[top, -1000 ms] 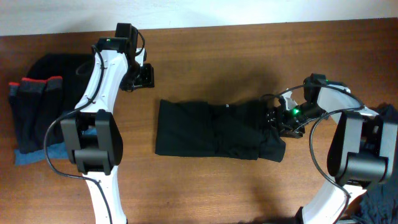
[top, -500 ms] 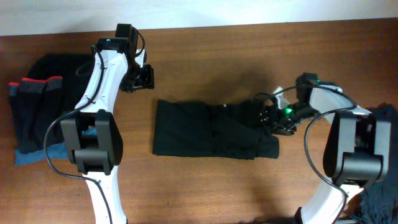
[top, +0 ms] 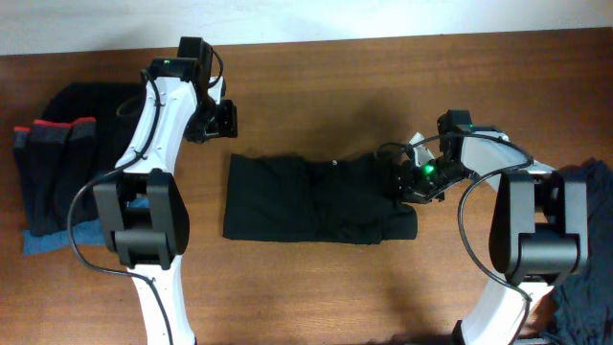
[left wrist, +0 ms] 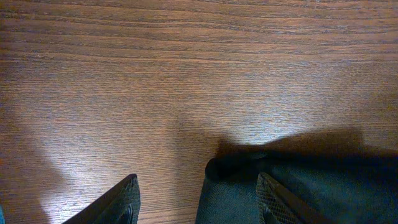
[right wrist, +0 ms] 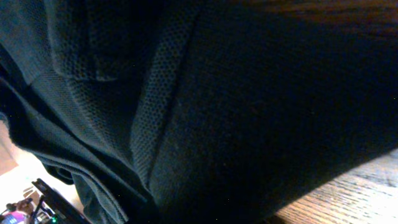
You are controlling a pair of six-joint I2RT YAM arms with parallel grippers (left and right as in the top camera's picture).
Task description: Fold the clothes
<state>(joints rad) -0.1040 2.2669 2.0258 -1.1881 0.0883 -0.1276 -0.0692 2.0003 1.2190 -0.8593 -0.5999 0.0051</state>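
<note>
A long black garment of the clothes [top: 306, 196] lies flat across the middle of the table, with a tiny white mark [top: 333, 163] near its far edge. My right gripper [top: 406, 182] is down at the garment's right end, on the bunched fabric there. Black cloth [right wrist: 186, 112] fills the right wrist view and hides the jaws. My left gripper [top: 224, 117] hovers open above bare wood just beyond the garment's far left corner. That corner [left wrist: 298, 186] shows under the left gripper [left wrist: 202, 208] in its own view, untouched.
A pile of dark clothes [top: 67, 163] with red-trimmed pieces and a blue cloth [top: 43, 241] sits at the table's left end. More dark fabric [top: 584, 297] lies at the right edge. A pale wall [top: 306, 19] borders the table's far side.
The right gripper has travelled left along the table and the garment has slid left with it, its right end bunching. The left arm has stayed put.
</note>
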